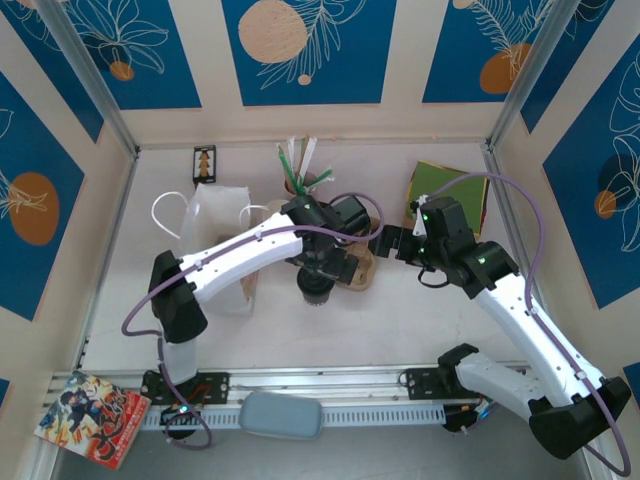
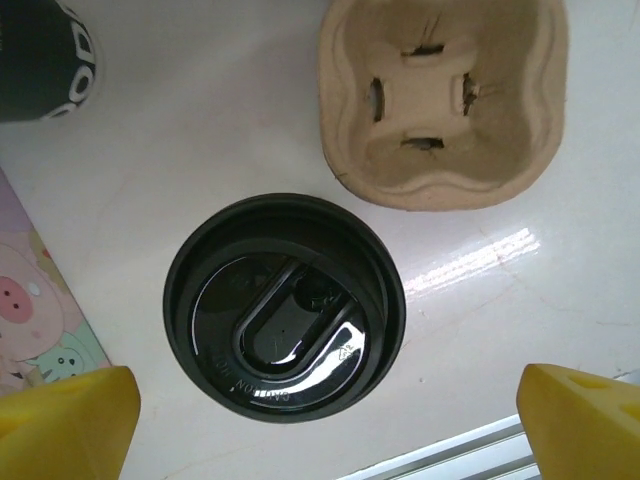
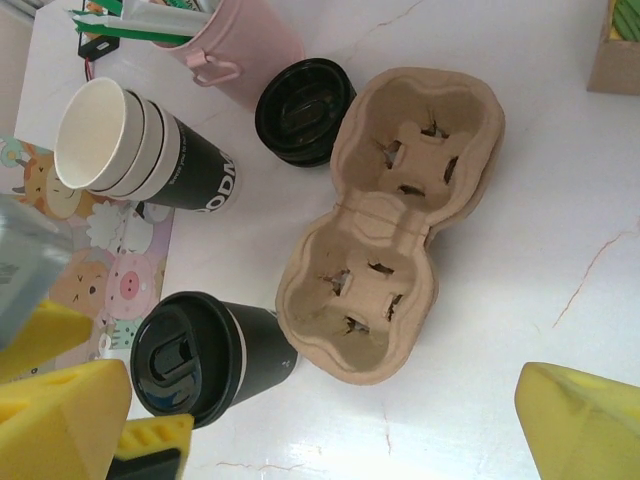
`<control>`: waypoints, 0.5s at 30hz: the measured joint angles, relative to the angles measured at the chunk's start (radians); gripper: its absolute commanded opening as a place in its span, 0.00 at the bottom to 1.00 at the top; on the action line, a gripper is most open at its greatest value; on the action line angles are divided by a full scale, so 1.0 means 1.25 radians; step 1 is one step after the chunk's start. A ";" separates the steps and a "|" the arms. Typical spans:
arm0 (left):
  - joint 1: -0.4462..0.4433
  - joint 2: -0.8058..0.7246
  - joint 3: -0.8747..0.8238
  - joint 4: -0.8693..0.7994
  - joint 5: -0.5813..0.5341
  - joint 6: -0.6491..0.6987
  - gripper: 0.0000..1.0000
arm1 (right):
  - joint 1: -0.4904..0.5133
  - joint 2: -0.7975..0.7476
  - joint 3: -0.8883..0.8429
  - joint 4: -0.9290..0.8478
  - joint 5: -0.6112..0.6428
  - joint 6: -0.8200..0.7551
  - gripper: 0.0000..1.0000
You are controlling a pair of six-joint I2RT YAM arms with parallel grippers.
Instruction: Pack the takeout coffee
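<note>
Two bare wells (image 3: 412, 160) in carrier (image 3: 352, 212) — lidded coffee (image 3: 215, 355) beside

White tabletop (image 1: 400, 320) carried: pulp carrier (image 3: 390, 225) at centre, takeout coffee (image 3: 205, 355) upright just beside it at 7 o'clock, loose lid (image 3: 303, 110), upright cup stack (image 3: 130, 150), paper bag (image 1: 215, 240) at 9, pink pail (image 3: 245, 40) at 12, green-topped box (image 1: 445, 195) at 2.

We find the takeout coffee (image 3: 200, 355) standing on the table (image 3: 520, 300) just beside one end of the pulp cup carrier (image 3: 390, 220), to its left in the right wrist view. Beyond the coffee stands a stack of lidless cups (image 3: 130, 150), beside a mat (image 3: 110, 270). A stack of loose lids (image 3: 305, 110) sits between carrier and pail (image 3: 245, 40). The paper bag (image 1: 215, 215) stands left of all.
</note>
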 measured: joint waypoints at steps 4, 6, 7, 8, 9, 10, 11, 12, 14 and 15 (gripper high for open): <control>0.019 0.002 -0.024 0.015 0.023 -0.006 0.93 | -0.004 0.000 0.000 0.000 -0.012 -0.012 0.99; 0.027 0.002 -0.031 0.020 0.028 -0.007 0.91 | -0.011 0.000 -0.001 -0.001 -0.024 -0.019 0.99; 0.031 0.002 -0.035 0.024 0.028 -0.007 0.91 | -0.016 0.000 -0.002 -0.001 -0.033 -0.024 0.99; 0.034 0.002 -0.039 0.027 0.030 -0.007 0.90 | -0.022 0.000 -0.003 -0.001 -0.043 -0.027 0.99; 0.036 0.002 -0.045 0.031 0.031 -0.007 0.90 | -0.031 0.000 -0.006 0.000 -0.058 -0.031 0.99; 0.039 0.002 -0.050 0.034 0.031 -0.008 0.89 | -0.041 0.000 -0.011 0.000 -0.074 -0.034 0.99; 0.041 0.002 -0.056 0.038 0.032 -0.010 0.88 | -0.049 0.000 -0.014 0.000 -0.089 -0.036 0.99; 0.044 0.002 -0.065 0.041 0.034 -0.012 0.88 | -0.057 0.000 -0.018 -0.001 -0.107 -0.040 0.99; 0.049 0.002 -0.084 0.052 0.040 -0.016 0.84 | -0.069 0.000 -0.023 -0.002 -0.139 -0.047 0.99; 0.053 0.002 -0.092 0.057 0.044 -0.019 0.83 | -0.072 0.000 -0.024 -0.002 -0.152 -0.050 0.99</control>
